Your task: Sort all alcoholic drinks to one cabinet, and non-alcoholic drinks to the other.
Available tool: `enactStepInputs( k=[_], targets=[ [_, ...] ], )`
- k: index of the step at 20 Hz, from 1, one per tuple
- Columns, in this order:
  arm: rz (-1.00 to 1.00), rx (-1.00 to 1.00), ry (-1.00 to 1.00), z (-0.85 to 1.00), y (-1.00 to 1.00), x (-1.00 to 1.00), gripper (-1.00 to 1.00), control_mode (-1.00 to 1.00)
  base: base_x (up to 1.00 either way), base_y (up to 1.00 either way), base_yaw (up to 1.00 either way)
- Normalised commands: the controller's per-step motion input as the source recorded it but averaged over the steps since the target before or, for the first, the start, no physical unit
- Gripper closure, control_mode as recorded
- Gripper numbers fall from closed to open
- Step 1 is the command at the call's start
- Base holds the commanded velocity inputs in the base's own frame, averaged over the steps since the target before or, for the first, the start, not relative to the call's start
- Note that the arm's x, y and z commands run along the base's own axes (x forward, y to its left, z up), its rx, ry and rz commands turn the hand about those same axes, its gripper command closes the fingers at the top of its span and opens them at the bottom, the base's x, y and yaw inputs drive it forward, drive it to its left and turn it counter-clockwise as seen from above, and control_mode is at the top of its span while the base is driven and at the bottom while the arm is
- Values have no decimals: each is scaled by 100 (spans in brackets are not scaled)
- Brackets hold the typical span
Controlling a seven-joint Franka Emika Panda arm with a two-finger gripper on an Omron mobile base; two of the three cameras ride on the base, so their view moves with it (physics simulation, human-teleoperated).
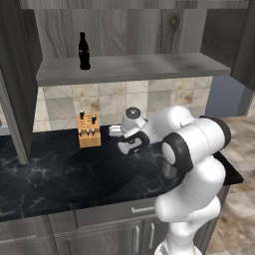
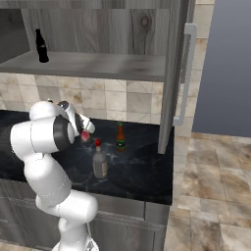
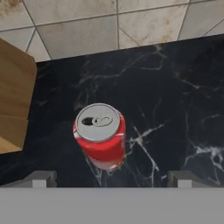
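Red soda can [image 3: 100,135] stood upright on the black tabletop [image 3: 175,109], just right of the knife block [image 3: 13,100]. Cola bottle [image 1: 84,51] was already on the cabinet shelf [image 1: 134,67]. Step in hand looked like reaching for the can; next move: lower and centre on it. Gripper [image 3: 111,177] was wide open above it, holding nothing.
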Motion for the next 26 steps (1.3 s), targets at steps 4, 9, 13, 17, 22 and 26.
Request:
enactStepInputs(
  k=[4, 9, 13, 17, 22, 26],
  targets=[
    [0, 0, 0, -19, 0, 14, -100, -100, 0, 0, 0],
    [0, 0, 0, -21, 0, 18, -100, -100, 0, 0, 0],
    [0, 0, 0, -14, 0, 17, -100, -100, 0, 0, 0],
    [0, 0, 0, -14, 0, 14, -100, -100, 0, 0, 0],
    [0, 0, 0, -11, 0, 11, -100, -100, 0, 0, 0],
    [0, 0, 0, -6, 1, 11, 100, -100, 0, 0, 0]
  ],
)
